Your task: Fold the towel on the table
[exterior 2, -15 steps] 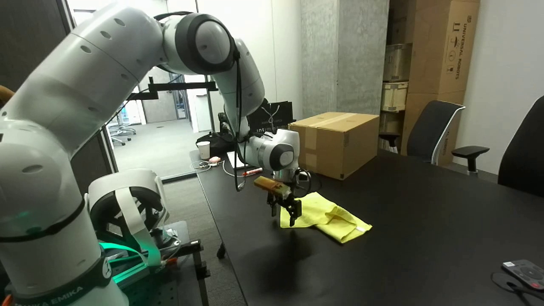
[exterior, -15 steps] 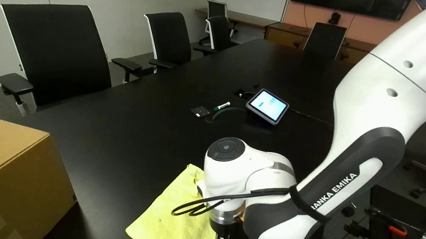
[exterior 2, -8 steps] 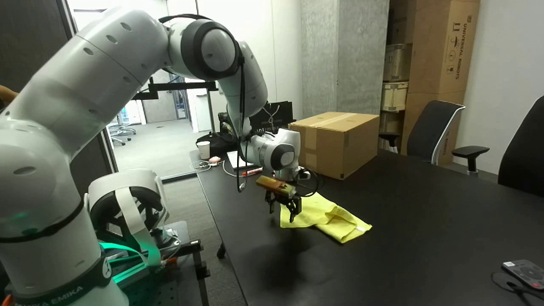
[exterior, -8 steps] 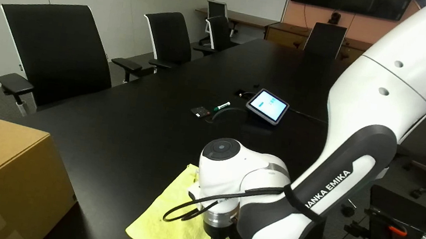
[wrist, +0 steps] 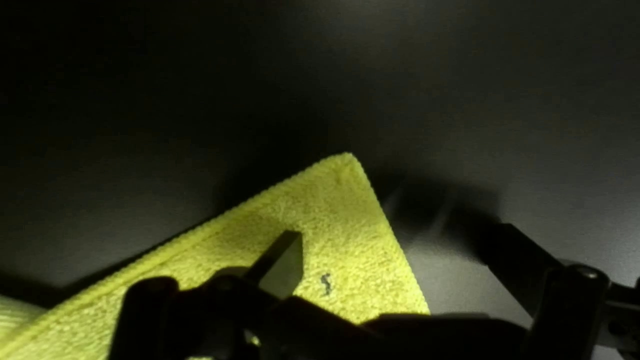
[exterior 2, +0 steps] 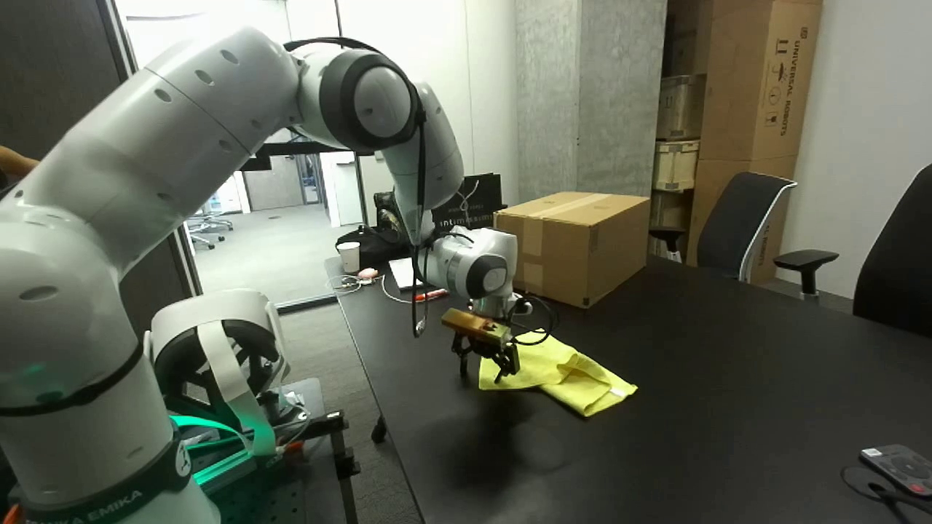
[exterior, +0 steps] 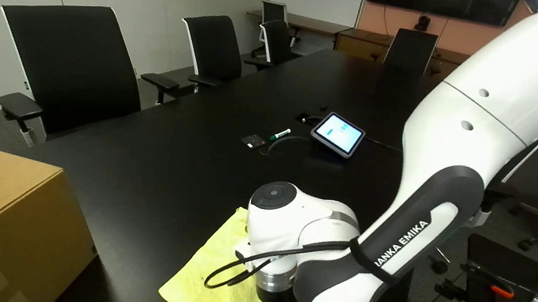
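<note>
One nubby yellow towel (wrist: pixel 342 227) lies rumpled.

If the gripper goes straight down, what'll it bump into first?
Probably the yellow towel: the open gripper has one finger over it, the other over the table. Height is hard to judge.

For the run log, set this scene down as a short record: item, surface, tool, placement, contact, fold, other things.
Item: yellow towel
Surface: black table
Tool: gripper, open, at a towel corner
Placement: in the wrist view, one finger overlaps the towel; the other finger lies past its edge
Contact: nothing gripped; whether a finger touches the towel cannot be told
Fold: unfinished; in an exterior view, part looks doubled over
Also on table: cardboard box; tablet, screen lit; green-and-white marker
</note>
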{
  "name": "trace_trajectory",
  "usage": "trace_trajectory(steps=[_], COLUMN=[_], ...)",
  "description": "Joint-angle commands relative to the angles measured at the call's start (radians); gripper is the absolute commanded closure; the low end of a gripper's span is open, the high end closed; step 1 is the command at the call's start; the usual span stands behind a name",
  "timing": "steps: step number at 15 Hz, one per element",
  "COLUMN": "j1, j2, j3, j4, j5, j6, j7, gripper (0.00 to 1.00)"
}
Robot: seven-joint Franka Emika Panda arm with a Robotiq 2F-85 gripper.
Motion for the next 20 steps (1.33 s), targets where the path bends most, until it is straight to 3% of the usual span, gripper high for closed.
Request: trace_trajectory(steps=[1, 2, 3, 4, 10, 13, 15, 20], j1=[-0.002, -0.004, -0.004, -0.001, 0.003, 0.002, 0.004, 0.022], j2=[0.033, 0.033, 0.027, 0.025, 0.017, 0.013, 0.016, -0.025], j3=[0.006, 0.009, 0.011, 0.011, 0.022, 0.026, 0.024, 0.012], j4=[0.039, 0.042, 0.041, 0.043, 0.057, 0.059, 0.064, 0.065], j5=[-0.002, 0.001, 0.002, 0.001, 0.001, 0.002, -0.001, -0.010], j6=[-0.029, -0.039, -0.047, -0.056, -0.114, -0.133, -0.144, -0.218], j7=[-0.016, -0.017, -0.017, -0.016, -0.016, -0.020, -0.019, 0.007], gripper=[0.00, 0.00, 0.23, 0.26, 0.73, 0.91, 0.97, 0.90])
